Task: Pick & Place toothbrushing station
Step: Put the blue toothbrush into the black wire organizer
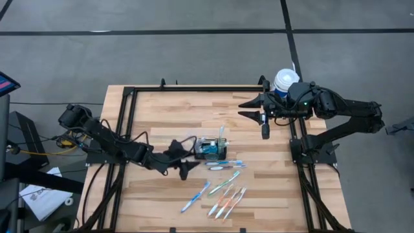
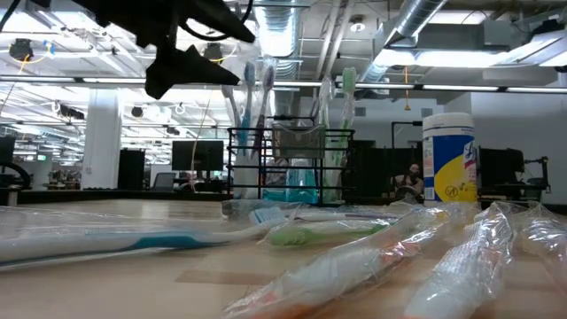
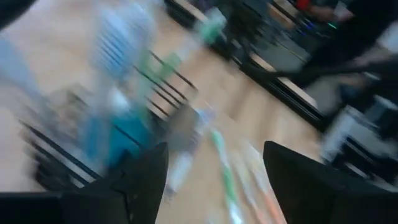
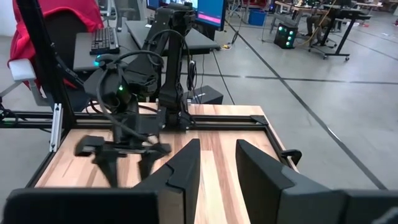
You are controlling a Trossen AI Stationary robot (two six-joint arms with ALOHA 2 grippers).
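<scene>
High view, caddy: the toothbrushing station (image 1: 212, 149) stands mid-desk, brushes upright inside.
Left hand: the left hand (image 1: 183, 158) sits just beside it, fingers spread wide, holding nothing, likely after releasing.
Wrapped toothbrushes (image 1: 220, 194): lying near the caddy, within easy reach.
Right hand: the right hand (image 1: 253, 109) waits well apart by the white tub (image 1: 284, 81), fingers narrow, empty.

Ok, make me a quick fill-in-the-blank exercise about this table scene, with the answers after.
1. The left gripper, beside the black wire-mesh caddy, has its fingers ____.
2. The wrapped toothbrushes lie flat on the ____ table.
3. The white tub stands at the table's edge next to the ____ arm.
4. The toothbrushes in the caddy stand ____.

Missing words: open; wooden; right; upright
</scene>
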